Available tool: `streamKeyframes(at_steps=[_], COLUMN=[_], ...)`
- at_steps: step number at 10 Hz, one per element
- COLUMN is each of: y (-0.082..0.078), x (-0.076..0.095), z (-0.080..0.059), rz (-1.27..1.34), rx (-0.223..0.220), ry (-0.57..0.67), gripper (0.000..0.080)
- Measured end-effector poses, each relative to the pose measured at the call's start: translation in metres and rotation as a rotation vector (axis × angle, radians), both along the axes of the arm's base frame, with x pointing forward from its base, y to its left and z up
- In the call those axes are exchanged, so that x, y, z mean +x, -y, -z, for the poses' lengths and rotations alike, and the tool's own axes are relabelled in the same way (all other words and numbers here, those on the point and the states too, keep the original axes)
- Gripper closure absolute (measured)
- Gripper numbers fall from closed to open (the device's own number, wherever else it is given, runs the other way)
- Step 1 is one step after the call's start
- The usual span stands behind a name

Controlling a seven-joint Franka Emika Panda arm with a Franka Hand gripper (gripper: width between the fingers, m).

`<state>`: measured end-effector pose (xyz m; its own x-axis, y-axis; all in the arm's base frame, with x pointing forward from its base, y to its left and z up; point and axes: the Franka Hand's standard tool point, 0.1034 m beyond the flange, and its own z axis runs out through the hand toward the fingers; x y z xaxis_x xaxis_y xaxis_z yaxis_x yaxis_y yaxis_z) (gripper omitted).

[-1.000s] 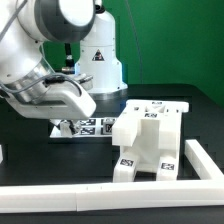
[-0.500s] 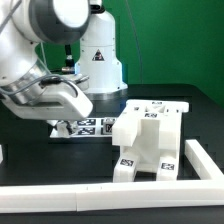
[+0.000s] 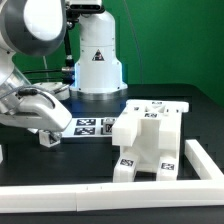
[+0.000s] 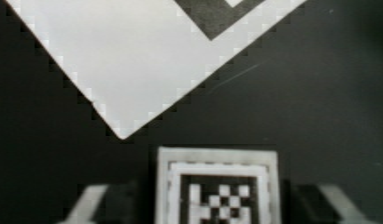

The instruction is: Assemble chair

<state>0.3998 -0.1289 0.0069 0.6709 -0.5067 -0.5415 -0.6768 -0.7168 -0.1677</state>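
The arm [image 3: 30, 95] hangs low at the exterior view's left. The rail [image 3: 100, 195] runs along the front & up the right side. The part-built chair [image 3: 150, 140] sits on the table [image 3: 195, 105] near the rail corner. It's well apart from the gripper [image 4: 209, 208], toward the exterior view's right. The marker board [image 3: 92, 125] lies btwn them, flat, so prob. no obstacle. In the wrist view a small tagged piece [image 4: 218, 175] sits btwn the jaws w/ dark gaps both sides, but the gripper is closed on it, holding it. The piece's long axis can't be told; it's cropped.
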Motion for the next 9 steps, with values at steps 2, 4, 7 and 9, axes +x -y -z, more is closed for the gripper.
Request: streamKeyframes(at_steps=[2, 4, 7, 9], y=[0.0, 0.004, 0.02, 0.021], x=[0.0, 0.004, 0.015, 0.012], z=[0.0, -0.003, -0.018, -0.022], rz=[0.0, -0.002, -0.005, 0.003], rx=[0.0, -0.012, -0.127, -0.251], ry=[0.0, 0.013, 0.131, 0.232], gripper=[0.0246, 0.0171, 0.0151, 0.0151])
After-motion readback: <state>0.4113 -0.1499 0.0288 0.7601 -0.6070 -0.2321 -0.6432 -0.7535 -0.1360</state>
